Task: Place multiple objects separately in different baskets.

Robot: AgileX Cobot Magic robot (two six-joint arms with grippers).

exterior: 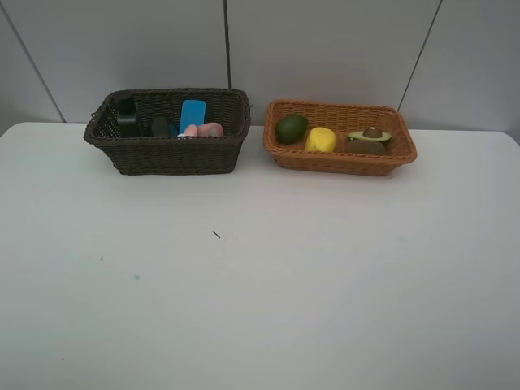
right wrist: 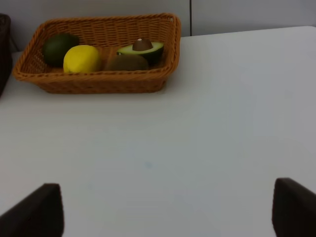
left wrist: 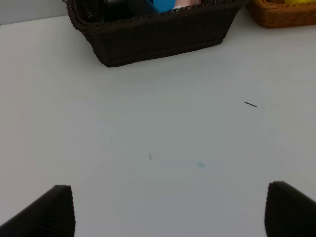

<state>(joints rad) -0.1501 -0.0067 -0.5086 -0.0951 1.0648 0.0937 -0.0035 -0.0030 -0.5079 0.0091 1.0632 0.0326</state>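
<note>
The left gripper (left wrist: 170,210) stands wide open, its two black ribbed fingertips (left wrist: 55,210) far apart and nothing between them, hovering over bare white table (left wrist: 158,128). Ahead of it across the tabletop sits the dark brown, deeper rectangular wicker basket (left wrist: 158,37), well apart from the fingers. A small dark speck (left wrist: 250,104) lies on the table between the gripper and the baskets.

The right gripper (right wrist: 168,210) is likewise spread wide and empty, its black fingertips (right wrist: 39,210) at the two edges of the wrist view. Beyond it, well apart, rests the orange-tan, shallower rectangular wicker basket (right wrist: 98,81).

Neither arm shows in the high camera view. There the dark brown basket (exterior: 166,154) stands on the left at the back of the table (exterior: 260,284), and the orange-tan one (exterior: 337,158) just beside it on the right, the two not touching.

In the dark basket stand the dark green pump bottle (exterior: 127,116), a black object, the black-and-blue eraser block (exterior: 192,114) leaning upright, and the small pink bottle (exterior: 207,129) against the front wall.

In the tan basket lie the round green lime (exterior: 291,128), the yellow lemon (exterior: 321,140) beside it, then the avocado half with its brown pit (exterior: 370,134) facing up, and the brown kiwi (exterior: 367,147) just in front of the avocado.
</note>
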